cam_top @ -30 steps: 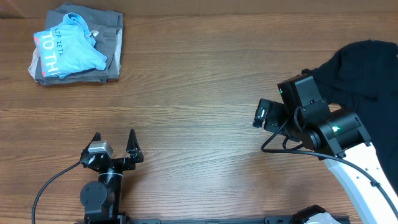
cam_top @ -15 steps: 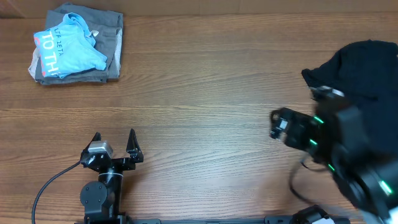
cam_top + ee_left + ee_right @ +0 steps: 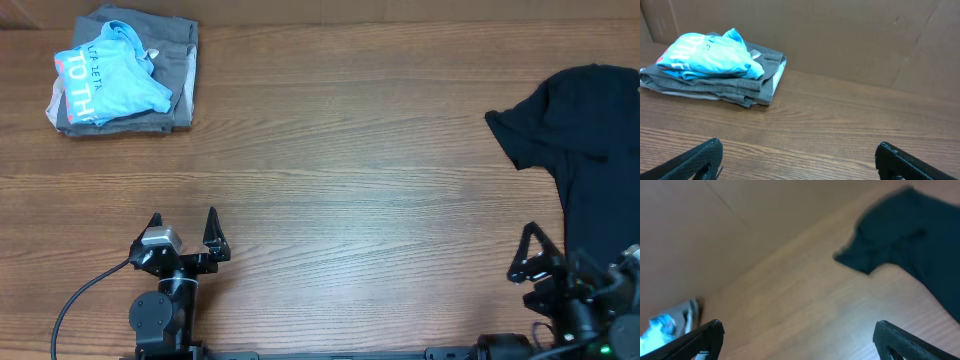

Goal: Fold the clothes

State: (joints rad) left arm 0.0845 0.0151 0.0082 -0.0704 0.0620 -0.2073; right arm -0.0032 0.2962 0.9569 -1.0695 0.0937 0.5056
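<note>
A folded light blue T-shirt (image 3: 108, 82) with white lettering lies on top of a folded grey garment (image 3: 180, 70) at the table's far left corner. The left wrist view shows the same blue T-shirt (image 3: 705, 54) on the grey stack (image 3: 745, 89), well ahead of my left gripper (image 3: 799, 147). That left gripper (image 3: 183, 228) stands open and empty near the front edge. A black T-shirt (image 3: 590, 140) lies spread and unfolded at the right. My right gripper (image 3: 548, 258) is raised at the front right, open and empty, next to the black T-shirt (image 3: 910, 240).
The wooden table (image 3: 340, 170) runs bare between the two lots of cloth. A brown cardboard wall (image 3: 850, 35) stands behind the folded stack. A black cable (image 3: 80, 295) loops from the left arm's base at the front edge.
My right arm has drawn back from the middle right of the table to the front right corner, off the black T-shirt's sleeve. The left arm and the clothes have not moved.
</note>
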